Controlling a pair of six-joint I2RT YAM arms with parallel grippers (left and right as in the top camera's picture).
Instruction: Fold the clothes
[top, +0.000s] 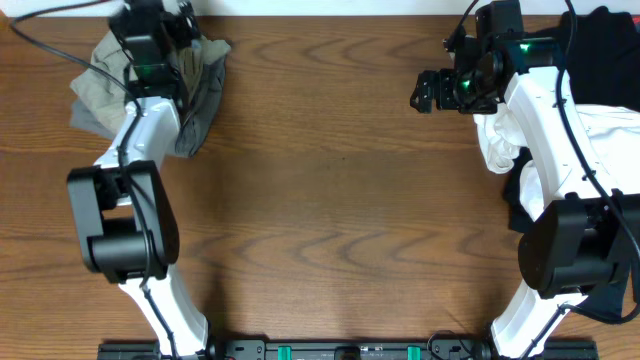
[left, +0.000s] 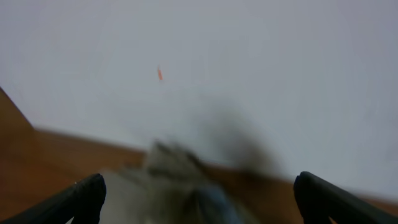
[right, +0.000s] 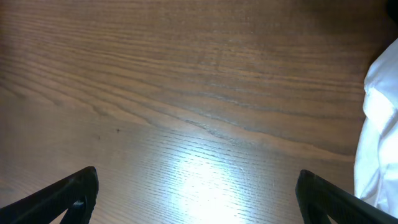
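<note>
**Left pincer** (left: 200, 198): the jaws stand wide apart with nothing between them, poised over a crumpled heap at the far-left corner of the worktop (top: 330, 210). Its wrist view is blurred. Only a grey-green smear of cloth shows below the fingertips (left: 84, 196), against a plain white wall (left: 261, 56).

**Right pincer** (right: 198, 194): the jaws are likewise spread and hold nothing, above wood. A white shirt (top: 498, 148) enters at the right edge of its wrist view.

**Hidden parts:** From overhead, the head of the left arm covers the middle of the heap, so whether the fingers touch cloth cannot be told. The khaki-green shorts (top: 95, 92) lie bunched at the heap's left, against the darker grey shorts (top: 205, 95). The line where the two meet is hidden under the arm. The shirt and a black garment (top: 600, 45) are partly masked by the right arm and cut off at the frame's right edge.

**Edges and room:** The heap reaches the far edge of the worktop. The centre and front of the brown wood-grain surface lie open between the two arms.
</note>
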